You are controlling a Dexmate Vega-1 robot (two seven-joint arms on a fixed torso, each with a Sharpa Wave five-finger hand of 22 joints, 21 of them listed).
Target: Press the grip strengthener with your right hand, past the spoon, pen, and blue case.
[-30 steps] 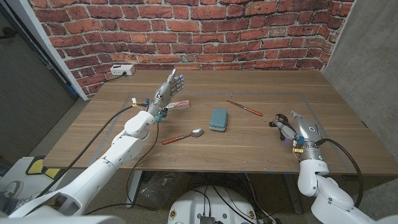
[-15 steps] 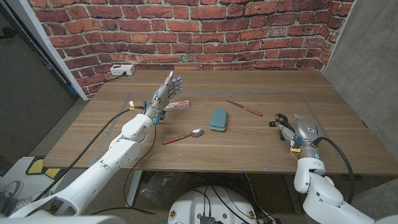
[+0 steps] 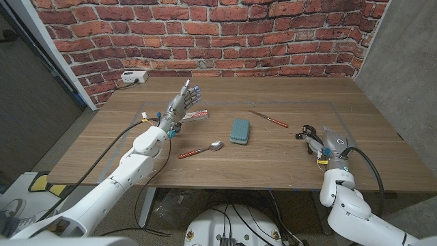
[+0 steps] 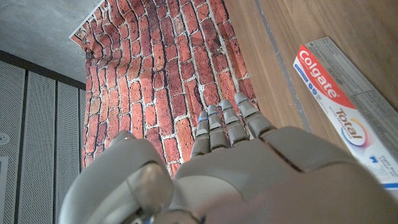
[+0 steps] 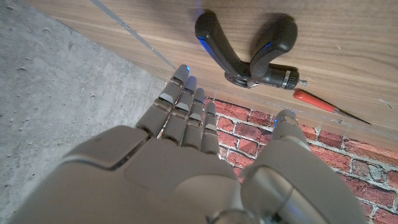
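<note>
Just beyond the right hand's fingers (image 5: 186,109), grip strengthener (image 5: 249,53).

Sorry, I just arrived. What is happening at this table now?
A two-armed robot works at a wooden table. Its right robot hand is open beside a black grip strengthener, not yet holding it. The left robot hand is raised, open, next to a toothpaste box. A spoon, a blue case and a red-handled pen lie untouched in the middle.
</note>
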